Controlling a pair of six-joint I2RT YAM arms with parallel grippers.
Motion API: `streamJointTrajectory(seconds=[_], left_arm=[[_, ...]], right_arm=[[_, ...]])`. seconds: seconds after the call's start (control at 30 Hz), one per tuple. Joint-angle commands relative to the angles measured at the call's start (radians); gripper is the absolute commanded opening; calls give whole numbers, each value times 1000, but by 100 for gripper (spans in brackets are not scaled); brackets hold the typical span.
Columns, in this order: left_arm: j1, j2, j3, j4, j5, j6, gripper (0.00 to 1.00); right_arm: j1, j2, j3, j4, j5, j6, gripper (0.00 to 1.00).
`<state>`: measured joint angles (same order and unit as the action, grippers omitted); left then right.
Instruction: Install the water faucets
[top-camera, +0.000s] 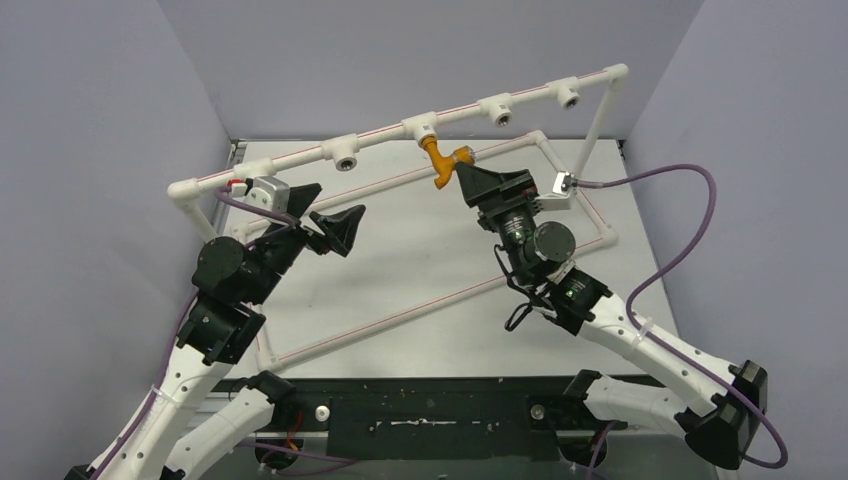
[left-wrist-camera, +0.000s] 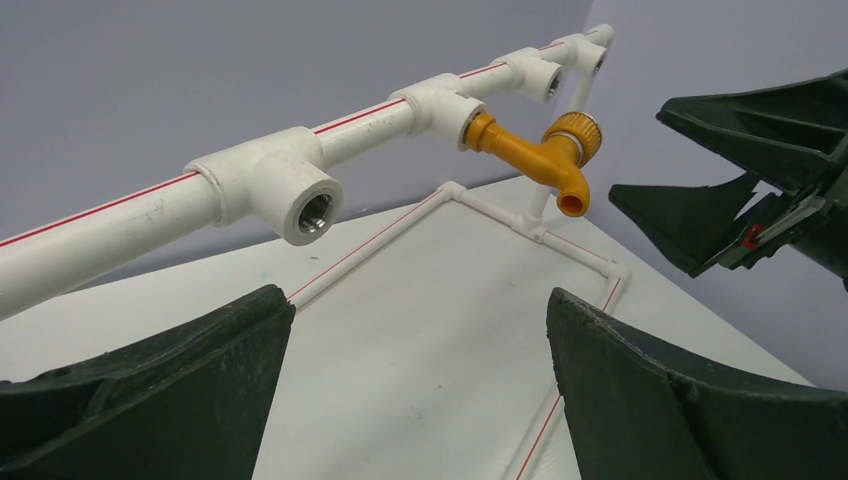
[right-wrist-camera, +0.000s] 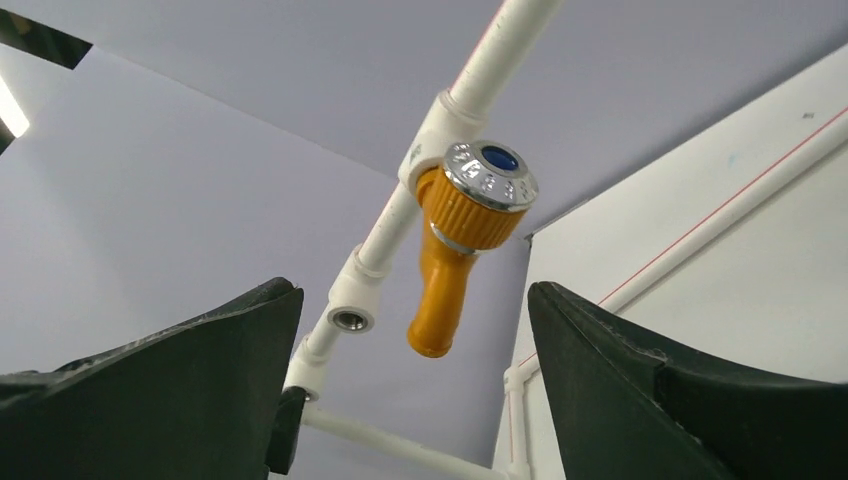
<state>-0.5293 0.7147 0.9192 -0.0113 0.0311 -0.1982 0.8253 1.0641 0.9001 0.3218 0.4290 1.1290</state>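
The orange-brass faucet (top-camera: 441, 160) hangs from the third white tee socket (top-camera: 420, 128) of the raised pipe rail, spout down. In the left wrist view, the faucet (left-wrist-camera: 545, 155) sticks out of that socket. In the right wrist view, the faucet (right-wrist-camera: 450, 270) shows its silvery round end (right-wrist-camera: 490, 175) towards me. My right gripper (top-camera: 478, 188) is open and empty just in front of the faucet, not touching it; it also shows in its own view (right-wrist-camera: 415, 390). My left gripper (top-camera: 335, 212) is open and empty, left of the faucet and below the rail, and shows in its own view (left-wrist-camera: 420, 400).
The rail (top-camera: 385, 132) carries four empty tee sockets (top-camera: 345, 155), (top-camera: 497, 108), (top-camera: 567, 95). A white pipe loop with red lines (top-camera: 400, 318) lies on the table. A purple cable (top-camera: 690, 235) arcs at the right. Grey walls close in on three sides.
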Motion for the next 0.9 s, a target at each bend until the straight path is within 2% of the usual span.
streamJointTrajectory(seconds=[0.0, 0.3, 0.53, 0.7, 0.87], left_arm=[[-7, -3, 36, 31, 4, 3, 97], [-9, -6, 36, 31, 2, 5, 97], [-12, -10, 36, 31, 3, 5, 97], [-14, -10, 38, 31, 3, 5, 97], [-14, -11, 38, 30, 1, 5, 97]], right_arm=[[-6, -68, 6, 30, -4, -279, 86], [-10, -93, 69, -22, -90, -754, 88], [-14, -101, 112, -46, -255, -1229, 89], [-14, -78, 196, -215, -395, -1587, 90], [-10, -73, 169, -271, -458, -1965, 93]])
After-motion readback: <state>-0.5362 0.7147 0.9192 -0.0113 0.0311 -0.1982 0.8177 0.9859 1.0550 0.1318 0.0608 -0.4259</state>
